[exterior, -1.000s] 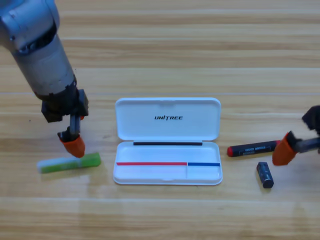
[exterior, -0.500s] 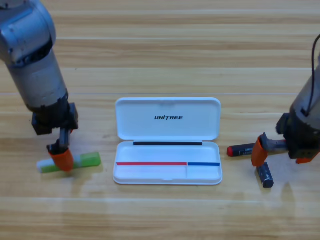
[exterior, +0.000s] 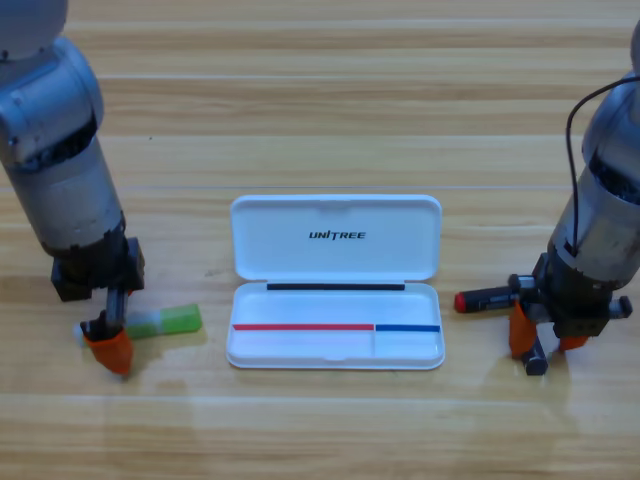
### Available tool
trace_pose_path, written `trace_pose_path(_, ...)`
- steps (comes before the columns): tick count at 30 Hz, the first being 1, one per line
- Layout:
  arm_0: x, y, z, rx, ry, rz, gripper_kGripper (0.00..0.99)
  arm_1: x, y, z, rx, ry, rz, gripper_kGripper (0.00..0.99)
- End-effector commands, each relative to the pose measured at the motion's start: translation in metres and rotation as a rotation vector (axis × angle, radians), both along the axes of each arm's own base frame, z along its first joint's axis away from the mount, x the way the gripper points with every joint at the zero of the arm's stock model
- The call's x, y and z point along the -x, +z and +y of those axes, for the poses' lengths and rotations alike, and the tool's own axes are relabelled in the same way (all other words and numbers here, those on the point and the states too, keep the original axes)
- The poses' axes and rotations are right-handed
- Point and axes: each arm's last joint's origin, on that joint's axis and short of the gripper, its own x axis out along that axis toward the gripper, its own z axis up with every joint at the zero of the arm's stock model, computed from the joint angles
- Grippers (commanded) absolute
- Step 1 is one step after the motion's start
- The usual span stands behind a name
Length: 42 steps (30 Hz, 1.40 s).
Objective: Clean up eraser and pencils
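We see the left tool [exterior: 107, 348] pointing down at the pale left end of the green-ended pencil [exterior: 160, 322], which lies flat on the counter [exterior: 320, 110] just left of the open white case [exterior: 335, 285]. One orange jaw shows in front of the pencil's end; the jaws are spread wide. The case sits in the middle, lid up, nothing lying in its tray. On the right, the red pencil [exterior: 485, 298] lies just beside the case, its far end hidden under the right tool [exterior: 540, 340]. That tool stands over the eraser [exterior: 536, 358], with an orange jaw on either side of it; only the eraser's lower end shows, and we cannot tell whether the jaws pinch it.
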Motion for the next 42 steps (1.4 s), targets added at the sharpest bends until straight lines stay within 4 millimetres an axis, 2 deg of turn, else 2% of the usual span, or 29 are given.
trace_pose_path(1,0.0,-0.017,0.005,-0.017,0.007,0.023,0.936,0.0,-0.031,0.016,0.019,0.032,0.076,0.176)
trace_pose_path(4,0.001,-0.018,0.005,-0.016,0.007,0.022,0.942,-0.001,-0.032,0.018,0.023,0.035,0.074,0.0)
trace_pose_path(8,0.003,-0.018,0.007,-0.016,0.007,0.022,0.951,0.0,-0.026,0.017,0.026,0.115,0.061,0.0)
trace_pose_path(11,0.005,-0.017,0.007,-0.013,0.009,0.018,0.953,0.01,0.001,0.008,0.007,0.327,0.021,0.0)
trace_pose_path(13,0.004,-0.017,0.007,-0.015,0.009,0.017,0.954,0.021,0.022,-0.002,-0.011,0.502,-0.018,0.0)
trace_pose_path(16,0.005,-0.02,0.007,-0.014,0.011,0.014,0.954,0.033,0.047,-0.006,-0.003,0.799,-0.044,0.0)
trace_pose_path(20,0.006,-0.022,0.008,-0.015,0.012,0.006,0.951,0.043,0.066,0.011,0.029,1.153,-0.027,0.0)
trace_pose_path(22,0.006,-0.023,0.008,-0.011,0.012,-0.003,0.942,0.047,0.068,0.02,0.037,1.303,0.003,0.0)
trace_pose_path(24,0.007,-0.024,0.009,-0.004,0.012,-0.013,0.91,0.046,0.067,0.031,0.04,1.379,0.009,0.0)
trace_pose_path(27,0.006,-0.026,0.008,-0.006,-0.003,-0.014,0.811,0.039,0.061,0.052,0.048,1.445,0.012,0.0)
trace_pose_path(31,0.006,-0.034,0.008,-0.02,-0.047,0.0,0.586,0.03,0.051,0.076,0.048,1.488,0.005,0.0)
trace_pose_path(35,0.009,-0.037,0.009,-0.019,-0.089,-0.008,0.291,0.016,0.041,0.096,0.05,1.512,-0.013,0.0)
trace_pose_path(38,0.009,-0.038,0.009,-0.025,-0.116,-0.023,0.0,0.008,0.031,0.107,0.051,1.517,-0.01,0.0)
trace_pose_path(42,0.013,-0.031,0.011,-0.031,-0.119,-0.078,0.0,0.001,0.022,0.117,0.051,1.524,-0.01,0.0)
